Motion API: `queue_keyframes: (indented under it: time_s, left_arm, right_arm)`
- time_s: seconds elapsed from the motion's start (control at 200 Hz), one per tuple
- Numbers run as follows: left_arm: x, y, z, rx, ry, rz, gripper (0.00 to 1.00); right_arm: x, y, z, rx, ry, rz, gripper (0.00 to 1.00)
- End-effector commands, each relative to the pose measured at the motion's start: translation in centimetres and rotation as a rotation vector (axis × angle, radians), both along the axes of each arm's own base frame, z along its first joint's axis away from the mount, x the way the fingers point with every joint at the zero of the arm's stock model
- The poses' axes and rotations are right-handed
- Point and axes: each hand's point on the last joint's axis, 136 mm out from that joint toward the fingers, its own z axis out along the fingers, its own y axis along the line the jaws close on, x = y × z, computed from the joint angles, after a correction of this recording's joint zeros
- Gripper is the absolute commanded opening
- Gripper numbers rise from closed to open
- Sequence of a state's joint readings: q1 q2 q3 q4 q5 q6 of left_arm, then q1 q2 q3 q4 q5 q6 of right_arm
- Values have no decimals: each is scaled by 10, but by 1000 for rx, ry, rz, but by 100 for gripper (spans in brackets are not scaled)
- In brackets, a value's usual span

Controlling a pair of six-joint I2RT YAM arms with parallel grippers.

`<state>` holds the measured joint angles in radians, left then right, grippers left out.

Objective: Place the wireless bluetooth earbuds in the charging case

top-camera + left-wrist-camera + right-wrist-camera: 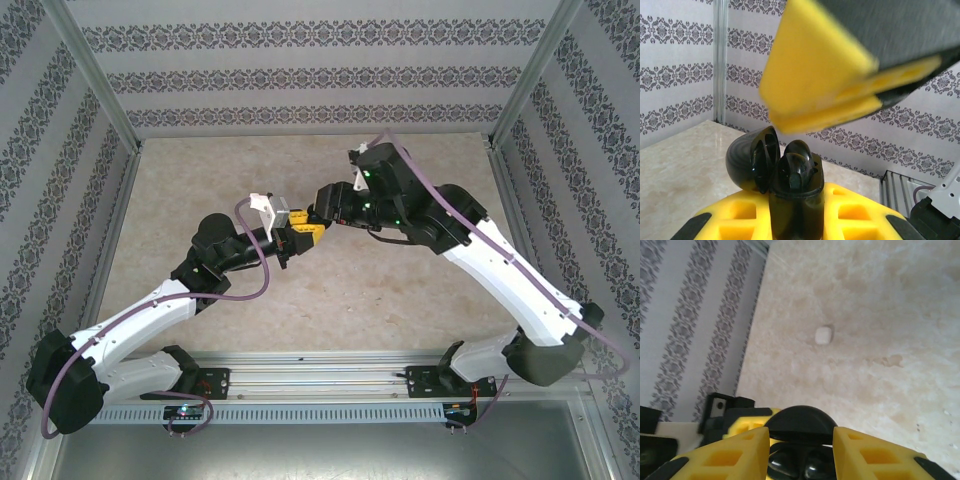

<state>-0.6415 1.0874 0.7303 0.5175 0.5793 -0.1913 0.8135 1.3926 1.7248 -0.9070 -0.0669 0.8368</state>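
Observation:
The black charging case (796,210) stands upright with my left gripper (795,222) shut on its body, yellow fingers on either side. Its lid (747,157) is swung open to the left. Both wireless bluetooth earbuds (784,465) sit side by side in the case, their glossy tops showing; one earbud (801,167) rises above the rim. My right gripper (800,455) hangs open just above the case, its fingers (735,456) straddling the lid (800,421) without holding anything. In the top view the left gripper (296,237) (316,224) and the right gripper meet at mid-table.
A small white object (823,335) lies on the beige marble tabletop (200,190) beyond the grippers. Patterned walls and metal posts (95,75) enclose the table. A rail (320,375) runs along the near edge at the arm bases.

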Motion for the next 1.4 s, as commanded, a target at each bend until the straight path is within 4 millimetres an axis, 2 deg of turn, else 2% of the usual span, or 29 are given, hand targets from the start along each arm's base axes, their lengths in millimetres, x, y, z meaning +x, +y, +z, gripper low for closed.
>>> queue_keyframes:
  time_s: [0.0, 0.24, 0.355, 0.5, 0.659, 0.764, 0.914, 1.119, 1.239, 1.399]
  left_arm:
    - [-12, -2, 26, -51, -51, -45, 0]
    - [-13, -2, 26, -49, -49, -48, 0]
    - [-12, -2, 24, -41, -44, -47, 0]
    - [-13, -3, 24, -20, -46, -51, 0]
    - [-17, -5, 24, 3, -53, -79, 0]
    - [-21, -6, 24, 14, -50, -107, 0]
    - [-26, -8, 24, 19, -42, -134, 0]
    - [-26, -10, 22, 26, -30, -146, 0]
    - [-26, -12, 20, 28, -16, -157, 0]
    - [-22, -13, 16, 28, 2, -150, 0]
  right_arm:
    - [-12, -7, -8, -81, 36, 59, 39]
    - [-9, -14, -9, -94, 33, 37, 40]
    - [-8, -18, 2, -60, 10, 30, 42]
    - [-5, -33, 15, -42, -18, 9, 42]
    - [1, -41, 22, 38, -5, 20, 42]
    - [4, -36, 19, 123, 45, 75, 40]
    - [7, -33, 6, 131, 103, 110, 39]
    - [9, -12, -12, 237, 180, 174, 36]
    - [6, -3, -24, 281, 228, 197, 34]
    - [-4, 5, -27, 303, 249, 244, 32]
